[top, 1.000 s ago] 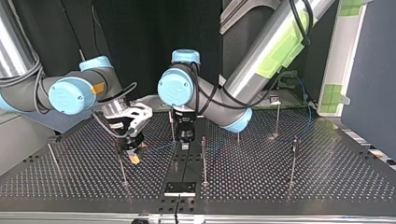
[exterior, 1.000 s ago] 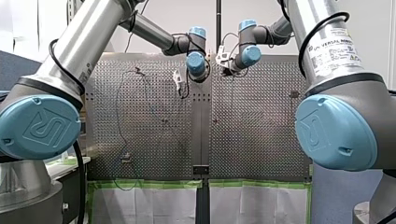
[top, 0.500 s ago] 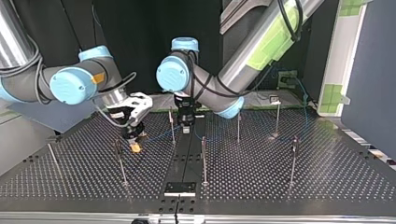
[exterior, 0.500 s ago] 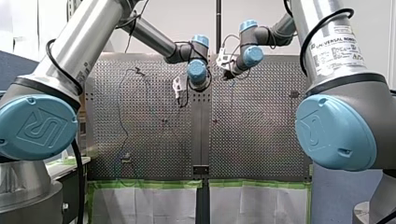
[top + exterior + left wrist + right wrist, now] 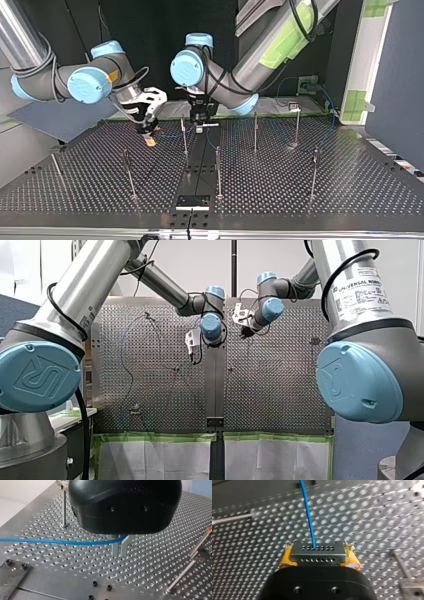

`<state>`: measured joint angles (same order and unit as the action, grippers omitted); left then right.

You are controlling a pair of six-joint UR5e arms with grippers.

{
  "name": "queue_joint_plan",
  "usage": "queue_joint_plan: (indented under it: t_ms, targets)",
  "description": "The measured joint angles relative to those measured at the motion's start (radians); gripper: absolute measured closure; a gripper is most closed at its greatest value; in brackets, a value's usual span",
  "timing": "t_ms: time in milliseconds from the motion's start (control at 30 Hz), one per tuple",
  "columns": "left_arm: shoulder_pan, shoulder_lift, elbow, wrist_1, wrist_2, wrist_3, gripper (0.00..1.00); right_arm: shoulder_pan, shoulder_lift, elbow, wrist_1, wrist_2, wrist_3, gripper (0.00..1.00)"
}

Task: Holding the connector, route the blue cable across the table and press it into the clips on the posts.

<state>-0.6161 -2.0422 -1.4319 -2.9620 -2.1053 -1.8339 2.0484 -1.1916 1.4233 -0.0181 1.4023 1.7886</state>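
My right claw [image 5: 319, 558] clamps the connector [image 5: 317, 551]. The blue cable [image 5: 57, 541] runs ahead of the connector, low over the bench [image 5: 155, 562], into my left claw [image 5: 120, 551], pinched shut on it. Early days, I'd say: no posts [image 5: 218, 170] clipped yet

Clearance around the centre post [image 5: 218, 172], top view. Toward the camera from it, the perforated table [image 5: 350, 200] lies open; wide lanes separate it from the flanking posts [image 5: 314, 170] on either side. Behind it the blue cable [image 5: 50, 541], strung from the connector [image 5: 317, 553] in my right gripper [image 5: 149, 141] to my left gripper [image 5: 200, 129], bars passage among the rear posts [image 5: 255, 132].
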Motion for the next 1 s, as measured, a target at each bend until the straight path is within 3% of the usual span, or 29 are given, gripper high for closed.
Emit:
queue_joint_plan:
  t_ms: [133,400,667,1000]
  targets:
    - [-0.001,0.000,-0.023,0.026,0.001,0.001,1.00,-0.001,0.000,0.037,-0.001,0.001,-0.015,1.00]
    - [-0.004,-0.003,-0.088,0.092,0.027,0.003,1.00,-0.001,0.000,0.099,-0.014,0.006,-0.026,1.00]
    - [-0.004,-0.053,-0.116,0.157,0.074,0.003,1.00,-0.006,0.002,0.165,-0.072,0.016,-0.007,1.00]
    - [0.000,-0.087,-0.117,0.203,0.088,-0.008,1.00,-0.017,0.007,0.249,-0.153,0.080,0.013,1.00]
